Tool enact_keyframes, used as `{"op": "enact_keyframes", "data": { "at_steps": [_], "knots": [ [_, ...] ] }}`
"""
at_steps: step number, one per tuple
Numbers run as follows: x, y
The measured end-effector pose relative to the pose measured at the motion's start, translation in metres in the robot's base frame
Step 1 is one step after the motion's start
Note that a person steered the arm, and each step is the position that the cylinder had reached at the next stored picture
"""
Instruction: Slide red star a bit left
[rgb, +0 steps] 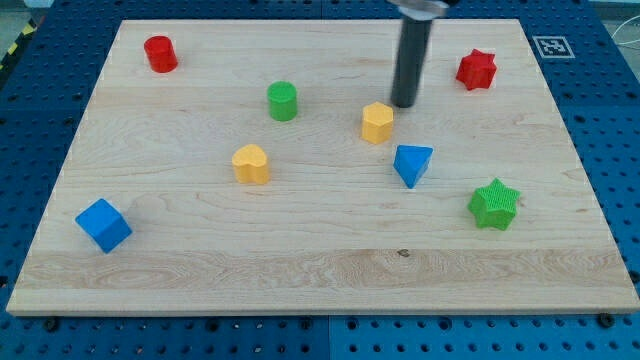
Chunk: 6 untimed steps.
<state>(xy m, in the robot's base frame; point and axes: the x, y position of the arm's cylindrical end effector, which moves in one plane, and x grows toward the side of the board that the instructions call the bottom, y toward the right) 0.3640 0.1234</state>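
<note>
You have no pincer here: my tip (404, 104) is a plain dark rod end holding nothing, resting on the board just above the yellow hexagon block (377, 122) towards the view's top. The red star (477, 69) sits well apart to the view's right, near the wooden board's (300, 260) top edge. A blue triangular block (412, 164) lies below the hexagon.

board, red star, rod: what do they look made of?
Board: light wood, matte, with visible grain lines and a small knot.
Red star: probably plastic or painted wood; even, solid colour, faint ridges, no grain showing.
Rod: dark, smooth, slight sheen, likely metal or plastic. My tip sits to the view's left of the star, apart from it.
</note>
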Motion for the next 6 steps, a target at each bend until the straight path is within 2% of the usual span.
{"op": "enact_keyframes", "data": {
  "at_steps": [1, 3, 6],
  "knots": [
    [0.012, 0.048],
    [0.0, 0.124],
    [-0.05, 0.115]
  ]
}}
